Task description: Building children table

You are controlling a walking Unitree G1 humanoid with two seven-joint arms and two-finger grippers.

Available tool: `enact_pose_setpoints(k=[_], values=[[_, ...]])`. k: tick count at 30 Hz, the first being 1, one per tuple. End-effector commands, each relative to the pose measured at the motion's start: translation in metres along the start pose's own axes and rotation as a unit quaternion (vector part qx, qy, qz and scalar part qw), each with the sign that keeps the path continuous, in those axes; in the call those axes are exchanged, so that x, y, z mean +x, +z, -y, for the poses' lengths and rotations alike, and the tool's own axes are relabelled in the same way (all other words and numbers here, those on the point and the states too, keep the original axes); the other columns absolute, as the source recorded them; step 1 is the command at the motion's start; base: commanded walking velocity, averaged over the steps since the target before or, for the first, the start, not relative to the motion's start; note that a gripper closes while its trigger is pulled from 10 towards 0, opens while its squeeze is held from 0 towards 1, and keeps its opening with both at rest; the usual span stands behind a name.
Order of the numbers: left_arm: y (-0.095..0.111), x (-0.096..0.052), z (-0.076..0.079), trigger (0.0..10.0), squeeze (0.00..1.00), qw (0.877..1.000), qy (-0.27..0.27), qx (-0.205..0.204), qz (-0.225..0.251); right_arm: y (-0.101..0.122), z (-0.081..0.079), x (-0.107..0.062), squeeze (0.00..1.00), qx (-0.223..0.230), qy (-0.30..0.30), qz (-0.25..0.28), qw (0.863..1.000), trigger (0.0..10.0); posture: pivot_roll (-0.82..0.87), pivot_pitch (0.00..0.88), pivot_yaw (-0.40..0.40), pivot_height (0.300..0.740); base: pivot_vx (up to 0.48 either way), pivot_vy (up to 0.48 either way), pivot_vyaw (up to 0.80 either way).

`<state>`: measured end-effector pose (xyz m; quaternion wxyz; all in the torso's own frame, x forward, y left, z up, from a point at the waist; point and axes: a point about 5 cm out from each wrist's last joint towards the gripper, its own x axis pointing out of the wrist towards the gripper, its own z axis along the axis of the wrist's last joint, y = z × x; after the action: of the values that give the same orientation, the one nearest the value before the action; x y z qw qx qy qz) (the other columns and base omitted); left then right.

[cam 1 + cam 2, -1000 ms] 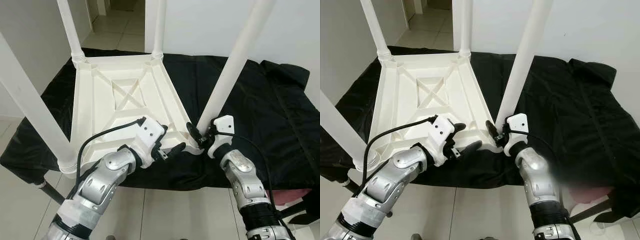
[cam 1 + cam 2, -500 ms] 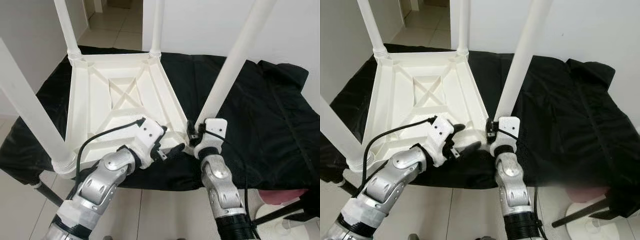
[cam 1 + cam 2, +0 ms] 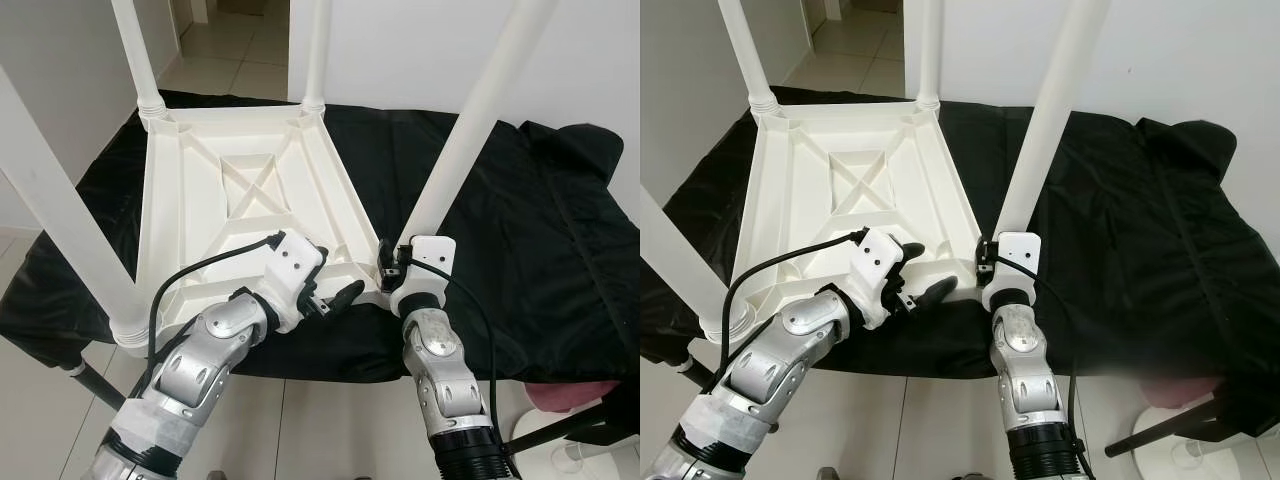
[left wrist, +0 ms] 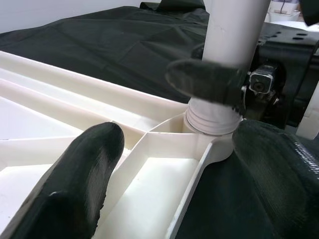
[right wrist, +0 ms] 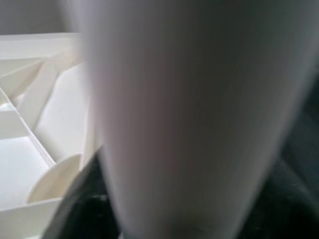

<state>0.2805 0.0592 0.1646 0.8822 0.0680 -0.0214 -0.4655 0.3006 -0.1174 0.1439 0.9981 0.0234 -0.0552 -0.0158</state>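
Observation:
A white plastic children's table lies upside down on a black cloth, with its legs pointing up. The near-right leg stands in the corner socket. My right gripper is shut on the base of this leg; one of its fingers presses against the leg just above the ribbed collar. The leg looms blurred and very close in the right wrist view. My left gripper is open and straddles the table's near rim beside that corner, one finger inside the frame and the other outside.
The cloth-covered surface ends just in front of me, with tiled floor below. A near-left leg rises close to my left arm. A pink object and a white stand base sit low on the right. A white wall stands behind.
My right forearm has swung in from the right and now sits straight below the leg base, with the gripper tight against the leg. The left gripper has stayed by the near rim.

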Motion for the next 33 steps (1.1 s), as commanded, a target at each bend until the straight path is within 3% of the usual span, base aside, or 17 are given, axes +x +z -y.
enact_pose_setpoints(k=[1, 5, 9, 10, 13, 18, 20, 31, 32, 33], values=[[0.0, 0.0, 0.002, 10.0, 0.0, 1.0, -0.017, 0.01, -0.001, -0.005, 0.001, -0.003, 1.0, 0.013, 0.015, -0.007, 1.0, 10.0, -0.02, 0.066, -0.06, 0.74, 0.0, 0.0, 0.0], [0.0, 0.0, 0.002, 10.0, 0.0, 1.0, -0.018, 0.01, -0.001, -0.001, 0.005, -0.003, 1.0, 0.011, 0.056, 0.009, 0.998, 10.0, -0.01, 0.066, -0.06, 0.74, 0.0, 0.0, 0.0], [-0.001, 0.0, 0.004, 10.0, 0.0, 1.0, -0.026, 0.01, -0.005, 0.004, 0.019, -0.002, 1.0, -0.015, 0.133, 0.019, 0.991, 10.0, -0.02, 0.067, -0.053, 0.74, 0.0, 0.0, 0.0], [-0.001, 0.0, 0.006, 10.0, 0.0, 1.0, -0.03, 0.009, -0.005, 0.003, 0.021, -0.004, 0.0, -0.014, 0.172, 0.015, 0.985, 10.0, -0.02, 0.068, -0.052, 0.74, 0.0, 0.0, 0.0], [-0.002, 0.0, 0.008, 10.0, 0.0, 0.999, -0.037, 0.008, -0.005, 0.001, 0.025, -0.006, 0.0, -0.025, 0.218, 0.006, 0.976, 10.0, -0.02, 0.066, -0.054, 0.74, 0.0, 0.0, 0.0], [-0.002, 0.0, 0.01, 10.0, 0.0, 0.999, -0.04, 0.008, -0.005, -0.001, 0.028, -0.006, 0.0, -0.035, 0.228, 0.001, 0.973, 10.0, -0.02, 0.066, -0.054, 0.74, 0.0, 0.0, 0.0], [-0.001, 0.001, 0.013, 10.0, 0.0, 0.999, -0.048, 0.008, -0.005, 0.0, 0.032, 0.001, 0.0, -0.058, 0.271, 0.002, 0.961, 10.0, -0.02, 0.063, -0.05, 0.74, 0.0, 0.0, 0.0], [-0.006, -0.003, 0.019, 10.0, 0.0, 0.997, -0.076, 0.013, -0.023, 0.001, 0.037, 0.018, 0.0, -0.088, 0.308, -0.001, 0.947, 9.8, -0.01, 0.06, -0.05, 0.74, 0.0, 0.0, 0.0], [-0.006, -0.003, 0.019, 10.0, 0.0, 0.997, -0.078, 0.013, -0.023, -0.001, 0.038, 0.02, 0.0, -0.087, 0.305, -0.005, 0.948, 0.9, 0.0, 0.059, -0.053, 0.74, 0.0, 0.0, 0.0], [-0.006, -0.003, 0.02, 10.0, 0.0, 0.997, -0.078, 0.013, -0.023, -0.003, 0.038, 0.021, 0.0, -0.083, 0.304, -0.007, 0.949, 0.0, 0.0, 0.057, -0.053, 0.74, 0.0, 0.0, 0.0]])
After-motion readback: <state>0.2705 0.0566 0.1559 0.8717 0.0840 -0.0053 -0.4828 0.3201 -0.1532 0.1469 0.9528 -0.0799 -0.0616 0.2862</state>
